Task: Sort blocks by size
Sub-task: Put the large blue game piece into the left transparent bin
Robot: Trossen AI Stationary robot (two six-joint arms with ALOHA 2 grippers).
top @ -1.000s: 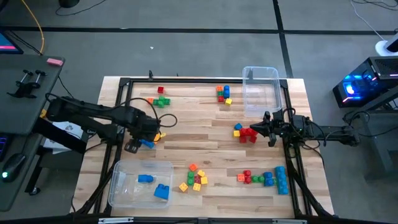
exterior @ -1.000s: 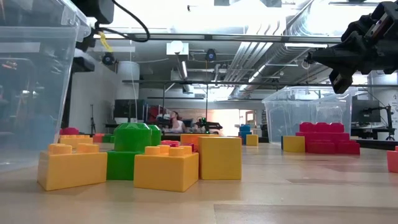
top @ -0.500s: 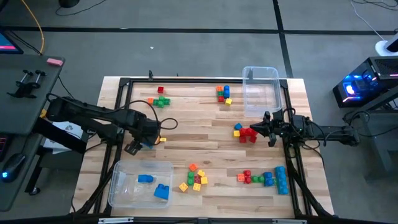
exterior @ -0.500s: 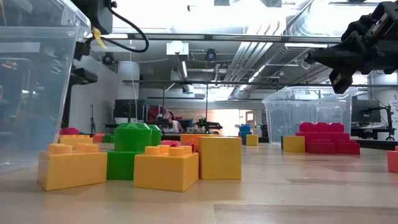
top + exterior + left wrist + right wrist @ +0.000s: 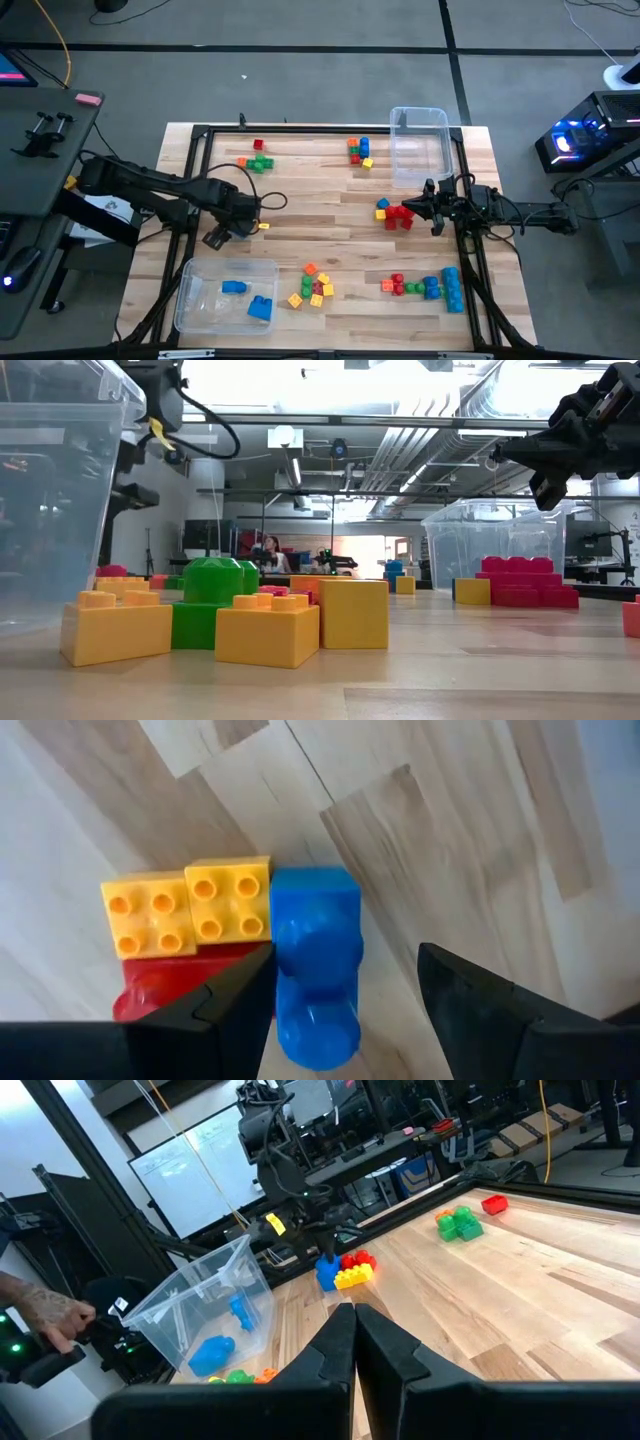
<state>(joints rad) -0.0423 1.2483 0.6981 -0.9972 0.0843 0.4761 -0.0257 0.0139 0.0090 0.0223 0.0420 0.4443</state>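
Note:
My left gripper [image 5: 232, 222] is open over the table's left middle. In the left wrist view a blue block [image 5: 315, 965] lies on the wood between its two fingers, close to one of them, beside two yellow blocks [image 5: 190, 905] and a red one [image 5: 165, 995]. That cluster [image 5: 340, 1270] also shows in the right wrist view. My right gripper [image 5: 418, 208] is shut and empty. It is raised above the table by a red block pile [image 5: 400, 215] with a yellow and a blue cube.
A clear bin [image 5: 190, 300] at the near left holds two blue blocks. A clear bin [image 5: 420, 145] stands at the far right. Block clusters lie at the far left [image 5: 258, 160], far middle [image 5: 360, 150], near middle [image 5: 312, 287] and near right [image 5: 430, 285].
My left gripper has shifted a little toward the table's right edge. The blue block that showed beside it in the high view is now hidden under it. My right arm has kept still.

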